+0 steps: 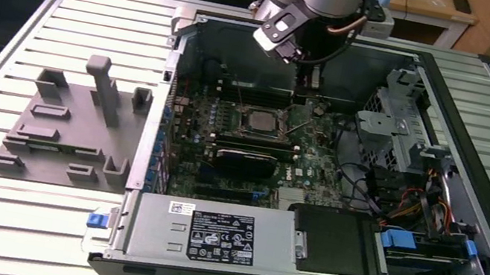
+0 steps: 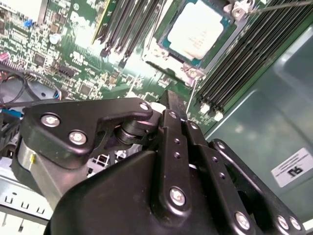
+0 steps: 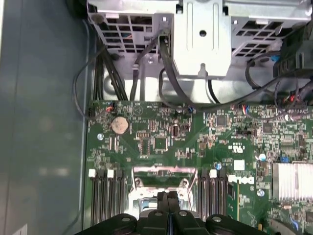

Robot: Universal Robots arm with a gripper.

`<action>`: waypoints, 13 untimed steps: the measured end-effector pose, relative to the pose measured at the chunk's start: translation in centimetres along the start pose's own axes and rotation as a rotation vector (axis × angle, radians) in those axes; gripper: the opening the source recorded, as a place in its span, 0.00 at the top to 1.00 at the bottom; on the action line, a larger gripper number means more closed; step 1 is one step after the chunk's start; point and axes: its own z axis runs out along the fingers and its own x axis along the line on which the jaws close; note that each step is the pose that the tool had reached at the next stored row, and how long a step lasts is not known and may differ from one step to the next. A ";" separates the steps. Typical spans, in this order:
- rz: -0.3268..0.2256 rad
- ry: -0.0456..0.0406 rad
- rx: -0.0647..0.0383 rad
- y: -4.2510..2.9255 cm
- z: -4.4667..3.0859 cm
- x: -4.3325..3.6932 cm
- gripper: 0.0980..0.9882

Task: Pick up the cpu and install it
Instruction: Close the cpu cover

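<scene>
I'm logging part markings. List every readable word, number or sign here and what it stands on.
On the power supply label: print too small to read.
On the small white sticker beside it: blurred, unreadable.
On the case wall sticker: blurred, unreadable.
On the motherboard: white print too small to read.
Nothing can be quoted.

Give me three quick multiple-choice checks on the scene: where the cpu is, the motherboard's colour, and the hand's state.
1. Where is the cpu? A) held in the hand B) seated on the motherboard C) on the grey holder
2. Motherboard colour? A) blue B) red C) green
3. The hand is: A) shut, empty B) wide open C) gripping a cable

Answers: 1 B, its silver top lies framed on the board in the second wrist view. 2 C, the board is green in both wrist views. 3 A, the fingertips meet with nothing between them in the first wrist view.
</scene>
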 end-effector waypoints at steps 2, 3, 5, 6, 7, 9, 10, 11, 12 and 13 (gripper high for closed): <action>0.000 0.0001 0.000 0.34 0.02 0.00 0.99; 0.000 0.0001 0.000 0.50 0.03 -0.01 0.99; 0.000 0.0000 0.000 0.83 0.05 -0.01 0.99; 0.000 0.0000 0.000 0.98 0.06 -0.01 0.99; 0.000 0.0000 0.000 1.15 0.07 -0.01 0.99; 0.000 -0.0001 0.000 1.48 0.09 -0.01 0.99; 0.000 -0.0002 0.000 1.64 0.10 -0.01 0.99; 0.000 -0.0002 0.000 1.80 0.11 -0.01 0.99; 0.000 -0.0002 0.000 1.96 0.12 -0.01 0.99; 0.000 0.0000 0.000 2.11 0.13 -0.01 0.99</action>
